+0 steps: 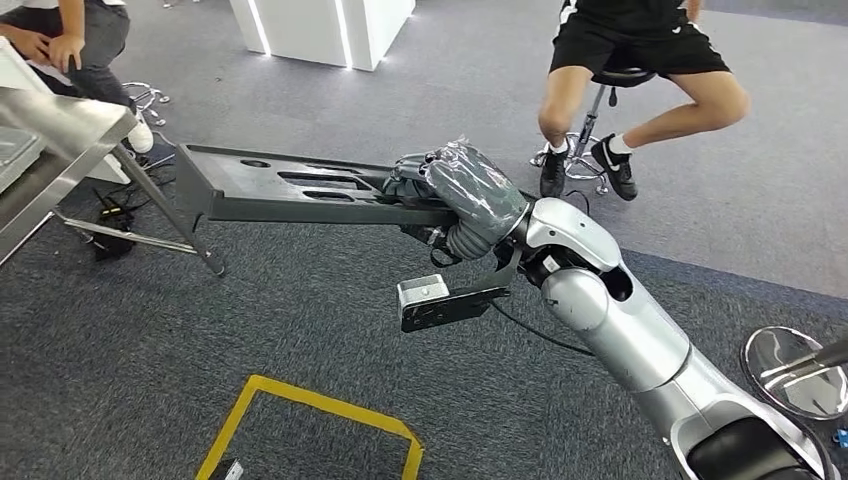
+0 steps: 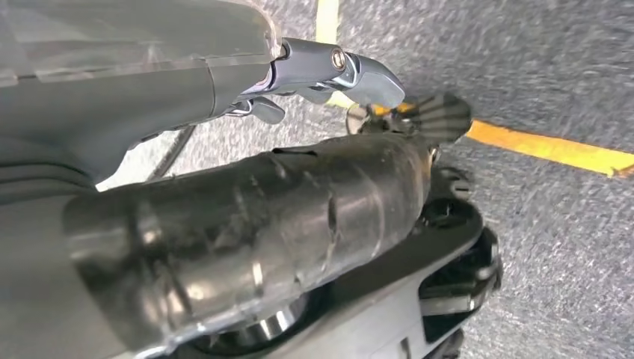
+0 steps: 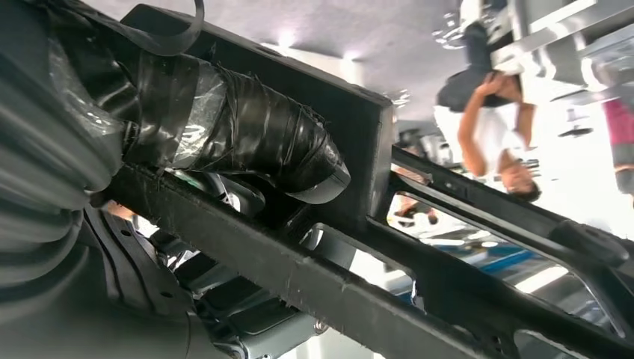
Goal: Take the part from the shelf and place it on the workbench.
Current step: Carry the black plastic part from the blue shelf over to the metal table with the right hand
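Right fingers: the taped thumb (image 3: 262, 142) is pressing across one end of the part (image 3: 389, 247), clamping it against the darker fingers behind, as the right wrist view is showing close up.
Right hand: the right hand (image 1: 455, 195), wrapped in a clear cover, is gripping the part's (image 1: 290, 188) near end in the head view and holding it level above the carpet (image 1: 330, 340).
Part: a long, flat, dark piece with slots along its length is reaching out from the hand toward the metal bench (image 1: 60, 135) at the picture's left; its far end is lying just beside the bench's slanted leg, and whether the two are touching cannot be told.
Left fingers: the left hand (image 2: 247, 217) is hanging over grey carpet (image 2: 553, 75) and a yellow floor line (image 2: 553, 147) in the left wrist view; a grey fingertip (image 2: 366, 78) is sticking out with nothing seen in it, but whether the fingers are apart or curled cannot be told.
Floor: the head view is showing a yellow taped outline (image 1: 310, 410) on the carpet below the part.
Onlookers: one person (image 1: 640, 60) is sitting on a stool (image 1: 600, 110) beyond the right hand, and another (image 1: 70, 40) is sitting behind the bench; the right wrist view is catching a person (image 3: 493, 105) upside down past the part.
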